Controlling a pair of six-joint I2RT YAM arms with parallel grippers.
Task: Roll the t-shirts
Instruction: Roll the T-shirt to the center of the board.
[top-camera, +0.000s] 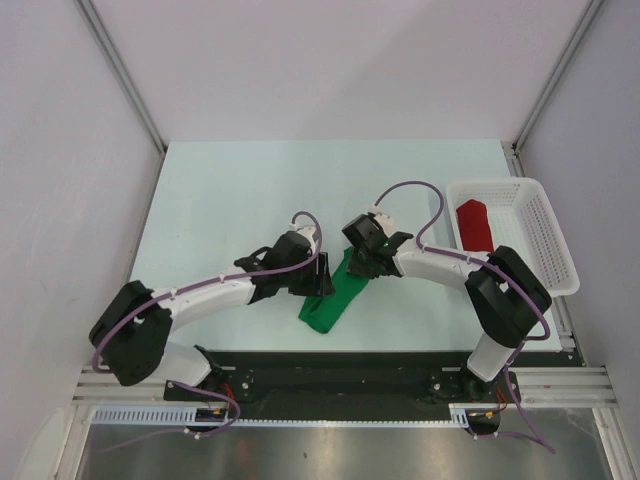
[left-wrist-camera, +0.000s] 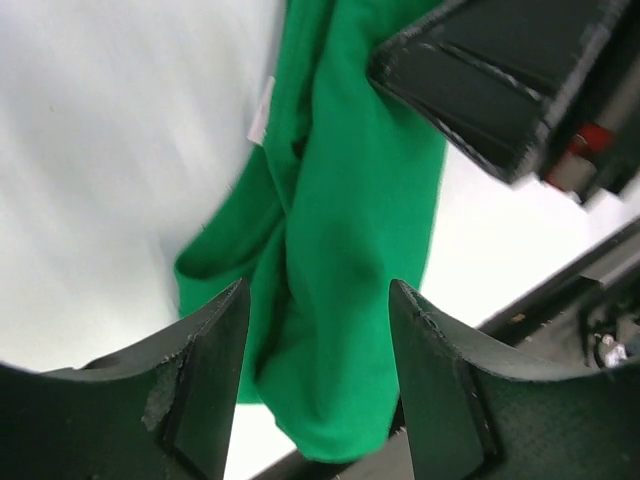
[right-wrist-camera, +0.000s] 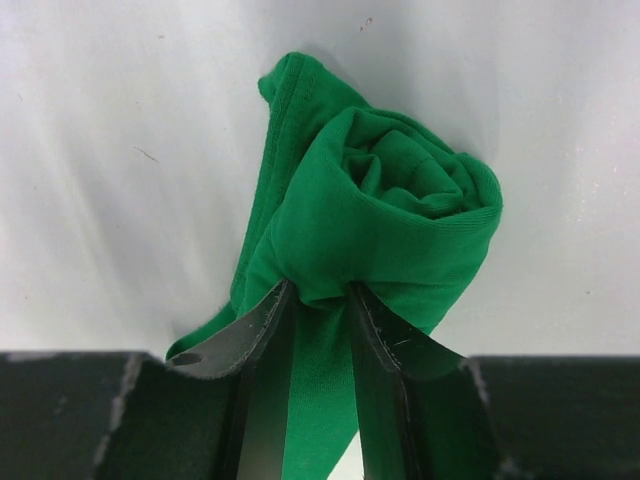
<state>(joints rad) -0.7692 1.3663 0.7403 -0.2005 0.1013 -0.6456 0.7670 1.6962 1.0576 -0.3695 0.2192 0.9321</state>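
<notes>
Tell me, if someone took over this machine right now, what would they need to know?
Left gripper: fingers open over the green t-shirt, gripping nothing.
Right gripper: fingers shut on that shirt's rolled end, on the table.
Red t-shirt: bundled in the white mesh basket, done.
Left to do: finish the green roll, probably basket it.

Left arm (top-camera: 210, 295) and right arm (top-camera: 435, 262), both bent inward: left gripper (left-wrist-camera: 318, 300), jaws spread; right gripper (right-wrist-camera: 318, 295), jaws pinched on green t-shirt (right-wrist-camera: 390, 200).
</notes>
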